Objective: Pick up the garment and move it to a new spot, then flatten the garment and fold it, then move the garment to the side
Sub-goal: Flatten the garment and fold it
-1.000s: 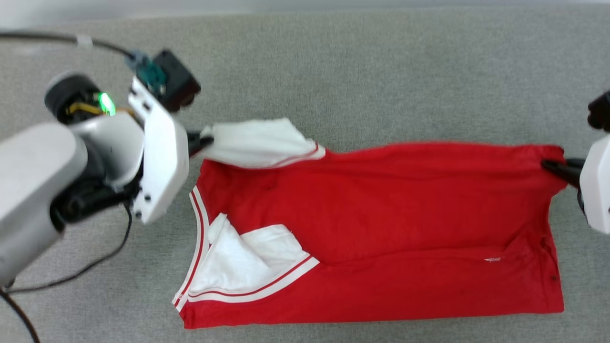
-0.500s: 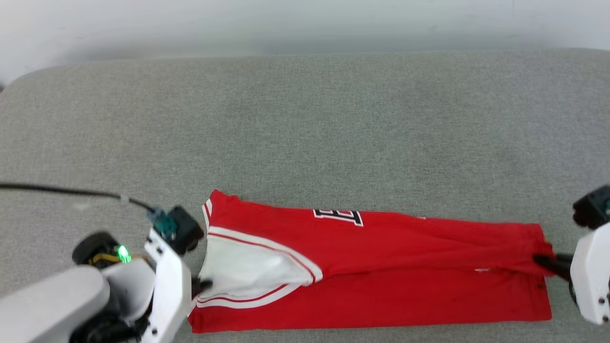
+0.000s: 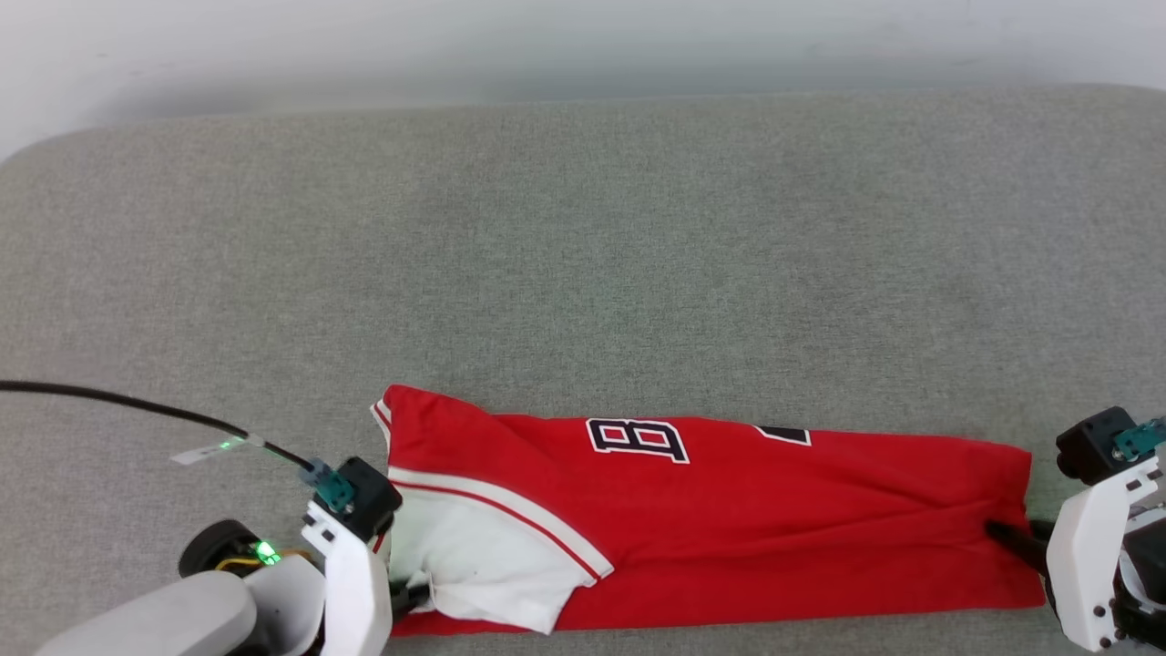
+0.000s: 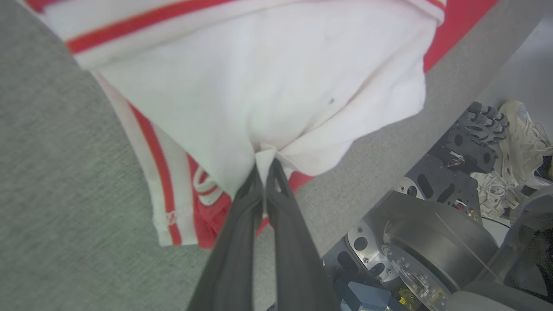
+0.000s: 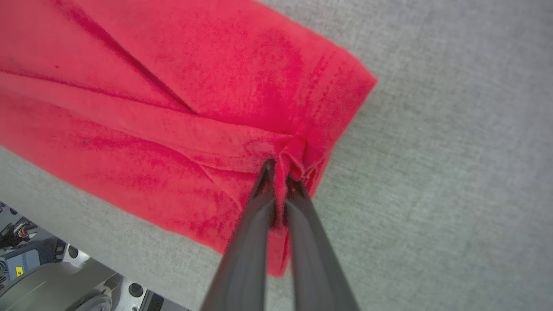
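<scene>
Two-ended pinch | left gripper (image 4: 264, 166) clamped on white sleeve (image 4: 268, 77) | right gripper (image 5: 280, 169) clamped on hem (image 5: 341, 108) | likely stretching garment (image 3: 729, 538) taut for folding

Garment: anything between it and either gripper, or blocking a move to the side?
Nothing visible. The left gripper is shut on the white sleeve of the garment, and the right gripper is shut on its other end. The grey surface around it shows no obstacle in the head view.

Bare grey surface (image 3: 583, 255) beyond garment (image 3: 729, 528)
</scene>
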